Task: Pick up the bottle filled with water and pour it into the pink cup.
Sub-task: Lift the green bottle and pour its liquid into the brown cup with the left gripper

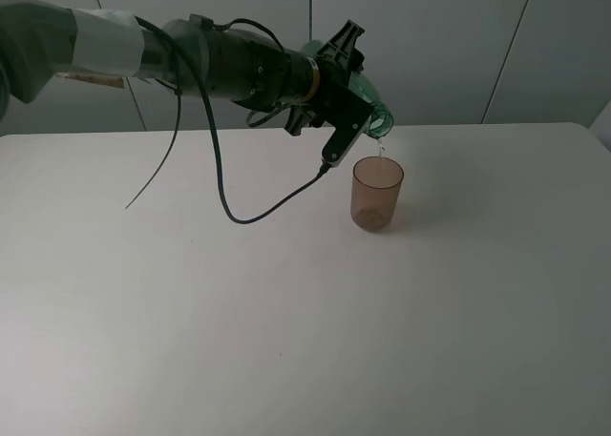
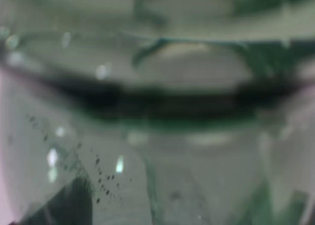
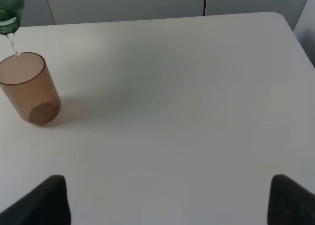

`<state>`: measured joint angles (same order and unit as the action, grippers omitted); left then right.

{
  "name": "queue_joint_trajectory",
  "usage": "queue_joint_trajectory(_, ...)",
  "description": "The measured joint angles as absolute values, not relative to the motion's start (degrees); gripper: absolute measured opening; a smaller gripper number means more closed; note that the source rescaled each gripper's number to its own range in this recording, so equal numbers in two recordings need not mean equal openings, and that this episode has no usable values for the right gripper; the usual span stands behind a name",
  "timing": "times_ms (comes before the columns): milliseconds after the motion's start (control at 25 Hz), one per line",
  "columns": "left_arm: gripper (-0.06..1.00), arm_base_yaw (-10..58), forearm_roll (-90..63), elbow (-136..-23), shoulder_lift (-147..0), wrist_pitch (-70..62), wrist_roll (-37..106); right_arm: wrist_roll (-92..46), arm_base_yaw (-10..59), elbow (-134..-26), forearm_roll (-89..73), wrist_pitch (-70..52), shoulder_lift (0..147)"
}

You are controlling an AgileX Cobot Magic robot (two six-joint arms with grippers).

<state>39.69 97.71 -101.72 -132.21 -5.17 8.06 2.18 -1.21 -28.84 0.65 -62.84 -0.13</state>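
The green-tinted bottle (image 1: 378, 117) is tipped over, its open mouth just above the pink cup (image 1: 377, 195). A thin stream of water (image 1: 382, 151) falls from the mouth into the cup. My left gripper (image 1: 346, 93) is shut on the bottle's body, reaching in from the left. The left wrist view is filled by the blurred green bottle (image 2: 157, 136). In the right wrist view the pink cup (image 3: 29, 89) stands upright under the bottle's mouth (image 3: 10, 8). My right gripper (image 3: 168, 200) stands open with nothing between its fingers, well away from the cup.
A black cable (image 1: 229, 207) hangs in a loop from the left arm, down close to the white table (image 1: 286, 341). The table's far edge (image 1: 496, 124) meets a pale panelled wall just behind the cup.
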Motion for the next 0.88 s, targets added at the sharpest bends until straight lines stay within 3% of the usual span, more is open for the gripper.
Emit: queue_joint_trajectory(880, 0.01, 39.81, 99.61, -101.72, -132.21, -5.86, 8.35, 2.18, -1.21, -28.84, 0.65, -62.84, -0.13)
